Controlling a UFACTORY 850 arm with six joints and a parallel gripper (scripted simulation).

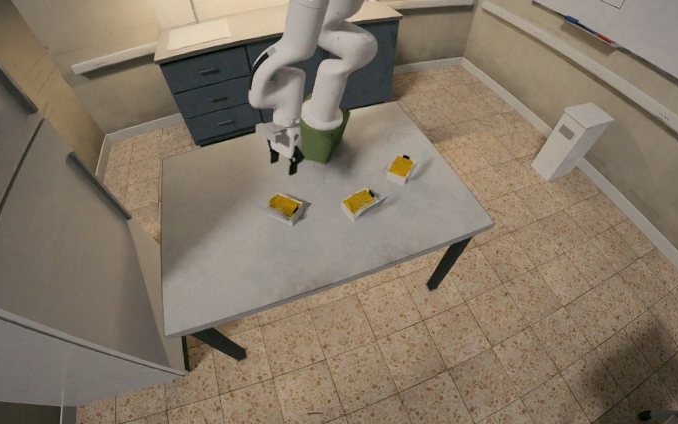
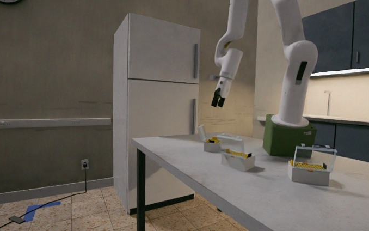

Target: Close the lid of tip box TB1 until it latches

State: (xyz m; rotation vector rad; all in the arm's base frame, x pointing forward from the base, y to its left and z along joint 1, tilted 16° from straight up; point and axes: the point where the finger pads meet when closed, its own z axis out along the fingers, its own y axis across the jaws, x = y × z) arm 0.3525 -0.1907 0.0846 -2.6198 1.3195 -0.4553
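Gripper point(image 1: 283, 159) hanging high above the table point(image 1: 226, 273) with fingers spread wide and nothing between them, three tip boxes standing flat below with clear lids up, which one is TB1 unclear, nearest box point(image 1: 284, 206) in front of it, green base point(image 1: 326, 142) alongside

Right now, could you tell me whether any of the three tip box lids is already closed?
No, in the exterior view all three clear lids stand raised over the yellow tips, and the open gripper hangs above them.
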